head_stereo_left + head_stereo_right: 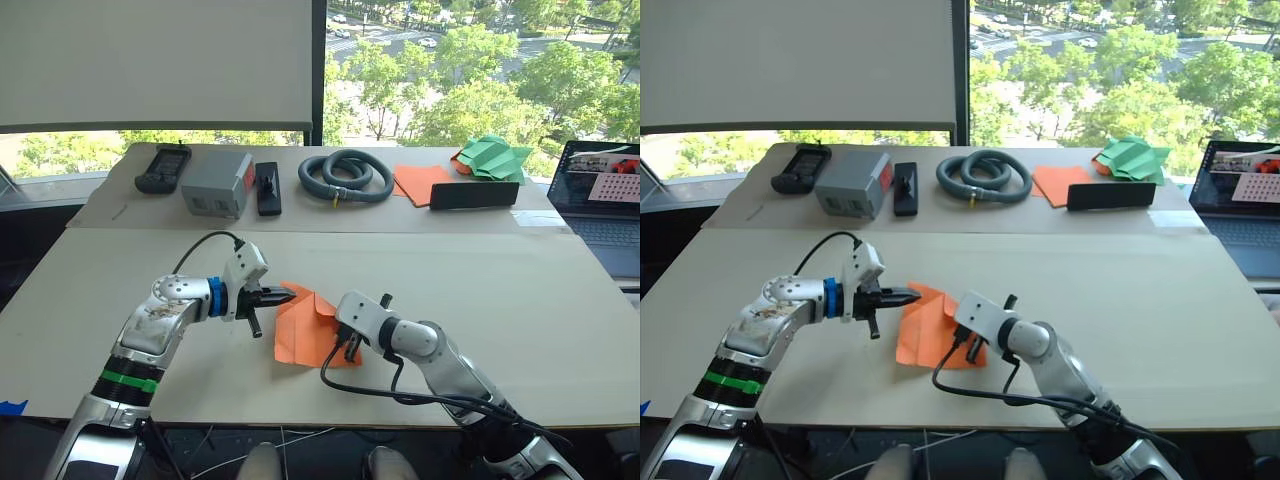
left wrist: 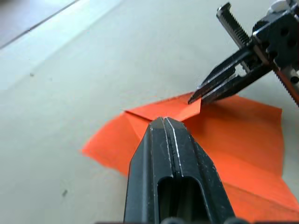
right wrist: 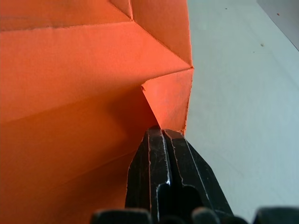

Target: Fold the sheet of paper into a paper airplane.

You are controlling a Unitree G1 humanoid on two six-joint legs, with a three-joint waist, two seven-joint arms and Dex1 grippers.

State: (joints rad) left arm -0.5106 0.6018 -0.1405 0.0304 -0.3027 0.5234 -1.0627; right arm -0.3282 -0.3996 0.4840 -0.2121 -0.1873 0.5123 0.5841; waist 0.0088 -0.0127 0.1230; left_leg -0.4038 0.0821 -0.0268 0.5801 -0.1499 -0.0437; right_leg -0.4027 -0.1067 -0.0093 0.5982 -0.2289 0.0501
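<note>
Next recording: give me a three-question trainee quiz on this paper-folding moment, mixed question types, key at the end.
1. True or false: the left gripper is shut, its tip over the orange sheet of paper.
2. The right gripper is: A) open above the table; B) shut on a folded flap of the sheet; C) holding the grey hose.
3. What lies on the far table beside the laptop, green in colour?

Key: 1 true. 2 B. 3 the green folded paper pile.

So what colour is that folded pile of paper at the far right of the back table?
Green: the folded paper pile shows best in the left eye view.
</note>
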